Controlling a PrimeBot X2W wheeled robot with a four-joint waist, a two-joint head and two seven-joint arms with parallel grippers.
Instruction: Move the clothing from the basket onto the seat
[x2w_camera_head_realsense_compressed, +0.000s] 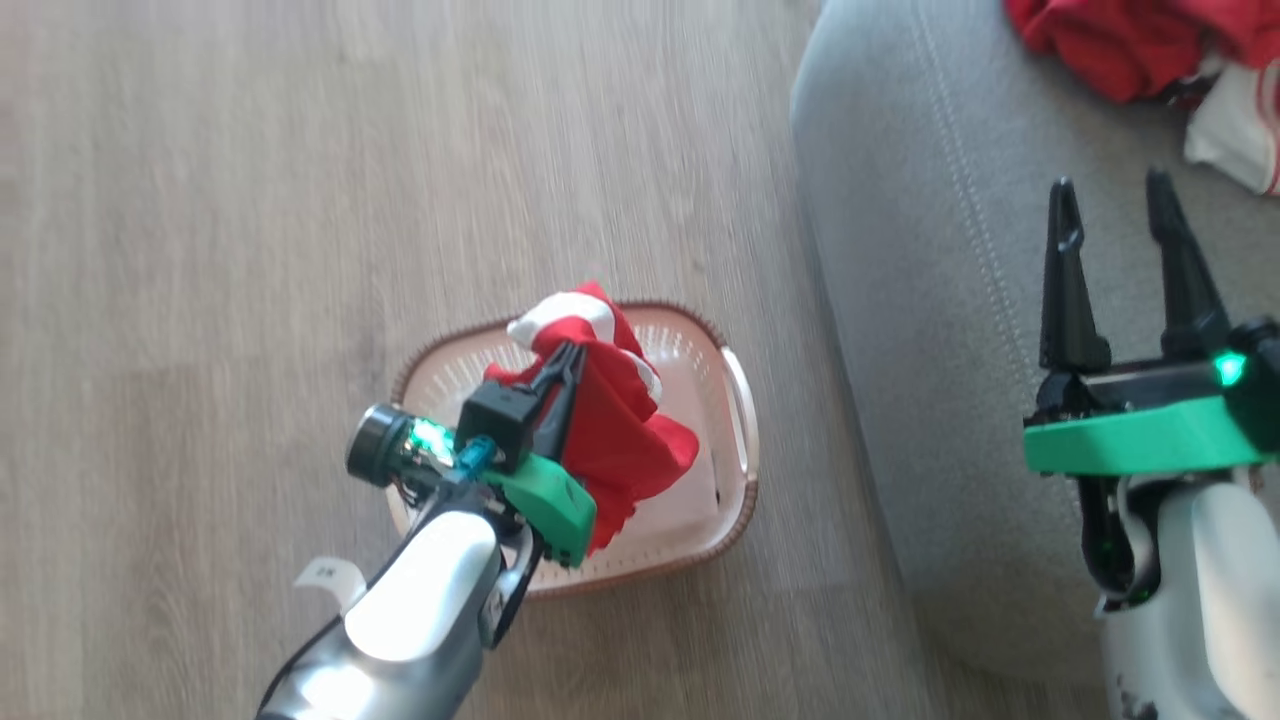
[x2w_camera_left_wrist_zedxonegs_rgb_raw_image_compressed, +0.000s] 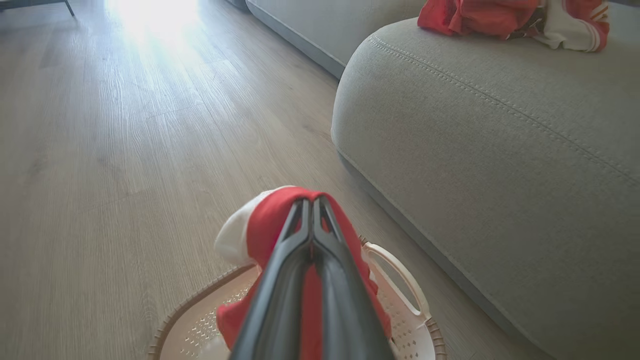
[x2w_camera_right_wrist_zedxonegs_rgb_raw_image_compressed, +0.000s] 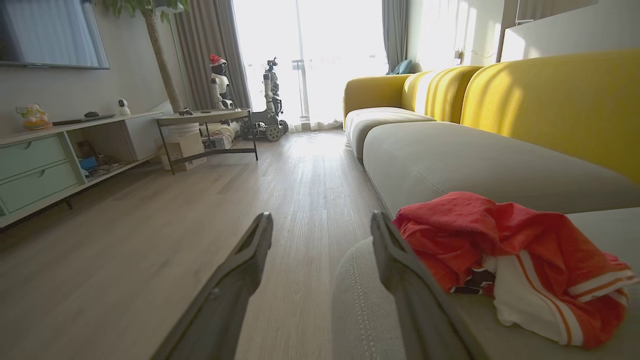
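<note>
One garment (x2w_camera_head_realsense_compressed: 1120, 45) lies on the seat (x2w_camera_head_realsense_compressed: 930, 300) already. The left hand (x2w_camera_head_realsense_compressed: 572, 352) pinches another garment over the basket (x2w_camera_head_realsense_compressed: 680, 525). The right hand (x2w_camera_head_realsense_compressed: 1110, 185) stands open, empty.

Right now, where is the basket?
In the head view the basket sits on the wood floor, lower centre, just left of the grey seat, under the left gripper that is shut on a red garment.
</note>
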